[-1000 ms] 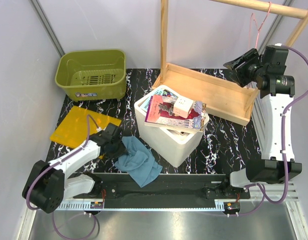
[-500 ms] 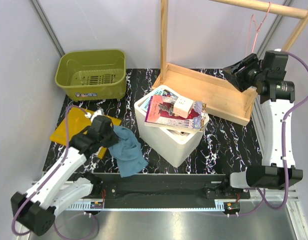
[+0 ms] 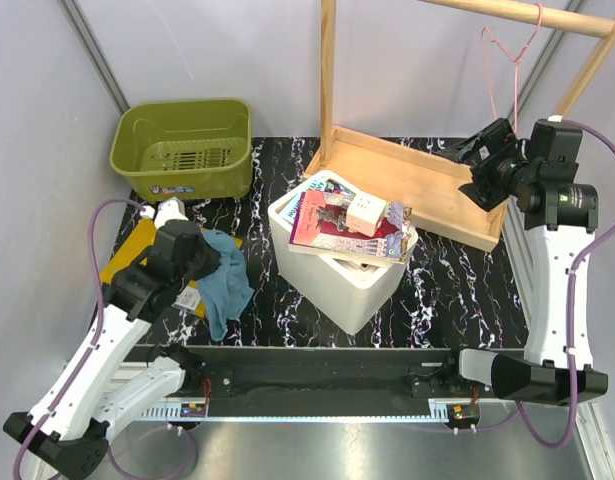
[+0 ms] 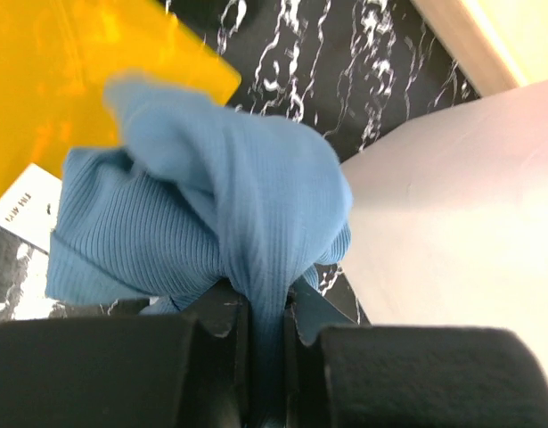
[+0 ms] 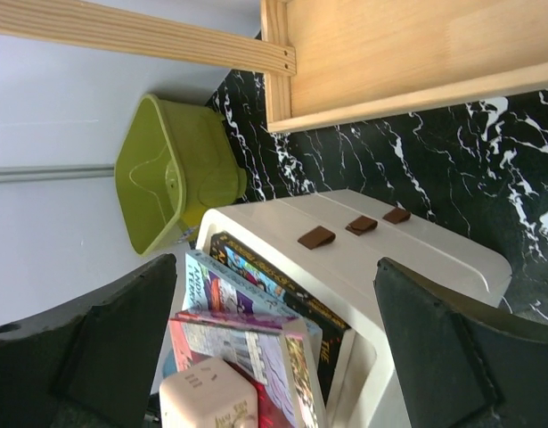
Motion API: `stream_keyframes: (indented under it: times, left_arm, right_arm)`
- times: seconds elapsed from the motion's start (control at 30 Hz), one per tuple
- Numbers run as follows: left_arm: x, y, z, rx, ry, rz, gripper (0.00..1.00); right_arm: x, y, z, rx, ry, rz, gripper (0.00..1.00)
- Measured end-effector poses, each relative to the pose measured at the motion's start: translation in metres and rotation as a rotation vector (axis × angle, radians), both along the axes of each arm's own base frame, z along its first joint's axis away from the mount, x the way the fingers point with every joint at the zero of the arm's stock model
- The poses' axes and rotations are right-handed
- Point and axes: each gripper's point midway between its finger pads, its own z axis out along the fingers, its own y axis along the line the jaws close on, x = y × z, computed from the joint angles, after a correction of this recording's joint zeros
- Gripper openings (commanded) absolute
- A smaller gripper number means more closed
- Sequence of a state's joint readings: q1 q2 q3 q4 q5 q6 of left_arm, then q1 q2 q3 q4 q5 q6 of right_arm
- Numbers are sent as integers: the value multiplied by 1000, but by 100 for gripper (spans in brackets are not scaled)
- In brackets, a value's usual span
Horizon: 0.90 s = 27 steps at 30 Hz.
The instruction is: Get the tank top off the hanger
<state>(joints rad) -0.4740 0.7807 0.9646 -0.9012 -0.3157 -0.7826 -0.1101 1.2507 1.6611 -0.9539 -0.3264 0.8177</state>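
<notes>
Left gripper (image 4: 266,308) clamped on a bunched fold of the top (image 3: 225,285). That suits limp cloth, and it dangles beside the yellow sheet (image 4: 42,80). Hanger (image 3: 505,68) hangs bare on rail (image 3: 487,9). Right gripper (image 3: 479,150) spread wide, empty.

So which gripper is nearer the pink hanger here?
Right. The right gripper hangs open close by the hanger; the left gripper is far across the table, shut on the tank top.

Green basket (image 3: 177,175) sat back-left, white box (image 3: 337,285) of books (image 3: 332,222) mid-table, wooden tray (image 3: 427,180) back-right, yellow sheet (image 4: 69,80) left.
</notes>
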Motion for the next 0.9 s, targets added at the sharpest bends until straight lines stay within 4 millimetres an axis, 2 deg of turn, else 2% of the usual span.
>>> stream_keyframes:
  times: [0.2,0.33,0.53,0.67,0.77,0.9]
  left_arm:
    - [12,9,30,62,-60,20,0]
    - [33,15,70,128,-138,40,0]
    - [83,16,152,201,-331,85,0]
    - [119,19,199,237,-449,124,0]
    - [144,24,222,255,-520,156,0]
    - [180,44,235,259,-559,225,0]
  right_arm:
    - [-24,5,7,-16,-16,36,100]
    - [-46,12,12,-24,-30,76,100]
    - [-71,19,11,-37,-14,129,100]
    - [-74,21,16,-59,0,164,100]
    - [-69,19,27,-93,-18,185,100]
    - [-69,17,34,-137,-35,204,100]
